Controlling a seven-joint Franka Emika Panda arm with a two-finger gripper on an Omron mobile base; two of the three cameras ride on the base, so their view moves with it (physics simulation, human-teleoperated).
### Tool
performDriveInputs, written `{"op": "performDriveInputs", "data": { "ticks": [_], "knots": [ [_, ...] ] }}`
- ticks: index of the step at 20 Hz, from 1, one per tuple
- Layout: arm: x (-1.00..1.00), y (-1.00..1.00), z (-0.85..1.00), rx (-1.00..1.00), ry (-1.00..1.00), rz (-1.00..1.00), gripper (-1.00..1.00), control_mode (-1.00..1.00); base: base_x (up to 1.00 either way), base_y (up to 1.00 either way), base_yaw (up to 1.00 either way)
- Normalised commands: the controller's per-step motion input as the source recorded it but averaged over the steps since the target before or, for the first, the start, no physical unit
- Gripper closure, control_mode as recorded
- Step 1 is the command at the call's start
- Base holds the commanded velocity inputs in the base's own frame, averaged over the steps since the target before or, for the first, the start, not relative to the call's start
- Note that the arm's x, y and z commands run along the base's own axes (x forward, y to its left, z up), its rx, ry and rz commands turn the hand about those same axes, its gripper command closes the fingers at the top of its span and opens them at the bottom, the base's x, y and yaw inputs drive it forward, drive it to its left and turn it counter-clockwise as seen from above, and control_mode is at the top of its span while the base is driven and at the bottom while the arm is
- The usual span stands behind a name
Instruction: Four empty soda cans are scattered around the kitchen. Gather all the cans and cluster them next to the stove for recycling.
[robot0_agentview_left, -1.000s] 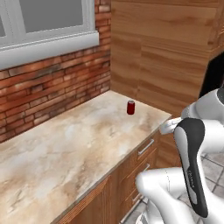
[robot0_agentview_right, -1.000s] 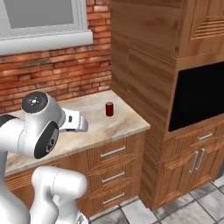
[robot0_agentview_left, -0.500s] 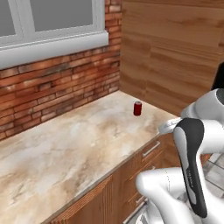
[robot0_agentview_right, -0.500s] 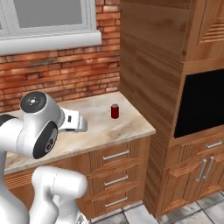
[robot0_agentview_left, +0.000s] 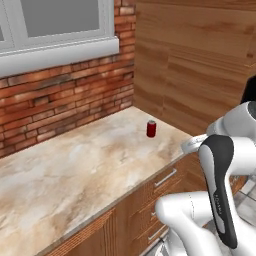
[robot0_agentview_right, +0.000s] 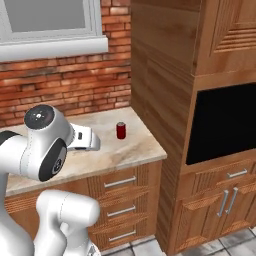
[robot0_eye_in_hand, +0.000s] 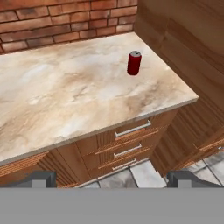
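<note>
Can (robot0_eye_in_hand: 134, 63) slides closer into view as the base rolls up to the counter (robot0_agentview_left: 75, 175), gripper (robot0_eye_in_hand: 111, 179) spread wide and empty, pickup coming next.

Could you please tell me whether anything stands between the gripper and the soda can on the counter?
Nothing visible does. The soda can stands upright and alone on the counter near the tall wooden cabinet, with bare marble in front of it.
</note>
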Motion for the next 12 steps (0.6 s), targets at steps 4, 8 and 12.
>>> {"op": "performDriveInputs", "data": {
  "ticks": [4,8,12],
  "knots": [
    [0.00,0.00,0.00,0.00,0.00,0.00,-1.00,1.00,0.00,-0.39,0.14],
    [0.00,0.00,0.00,0.00,0.00,0.00,-1.00,1.00,0.05,-0.30,0.14],
    [0.00,0.00,0.00,0.00,0.00,0.00,-1.00,1.00,0.13,-0.34,0.11]
  ]
}}
